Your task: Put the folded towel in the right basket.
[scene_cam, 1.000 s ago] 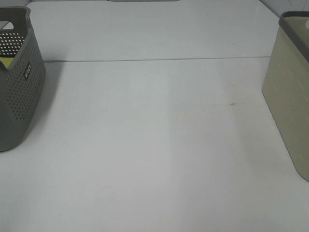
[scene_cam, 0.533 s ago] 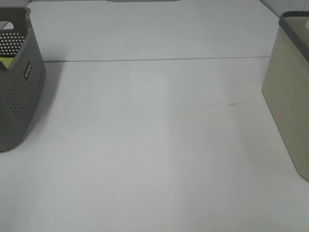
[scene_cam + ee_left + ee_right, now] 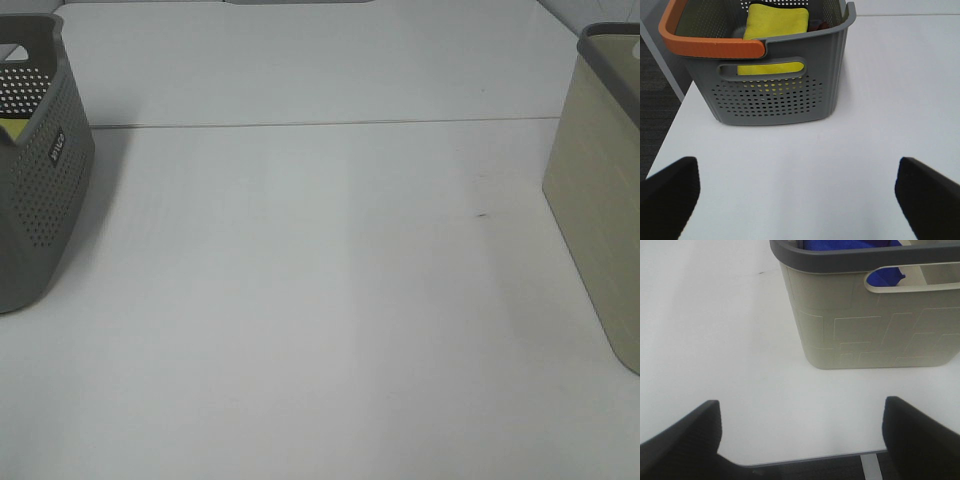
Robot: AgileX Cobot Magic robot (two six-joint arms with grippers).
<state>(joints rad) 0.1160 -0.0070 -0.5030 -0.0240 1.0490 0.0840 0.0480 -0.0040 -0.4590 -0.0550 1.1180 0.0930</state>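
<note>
Left wrist view: my left gripper is spread wide and empty, above the white table. Ahead of it stands the grey perforated basket with an orange rim, holding a folded yellow towel. My right gripper is likewise spread and empty; ahead of it stands the beige basket, dark-rimmed, with a blue cloth inside.
</note>
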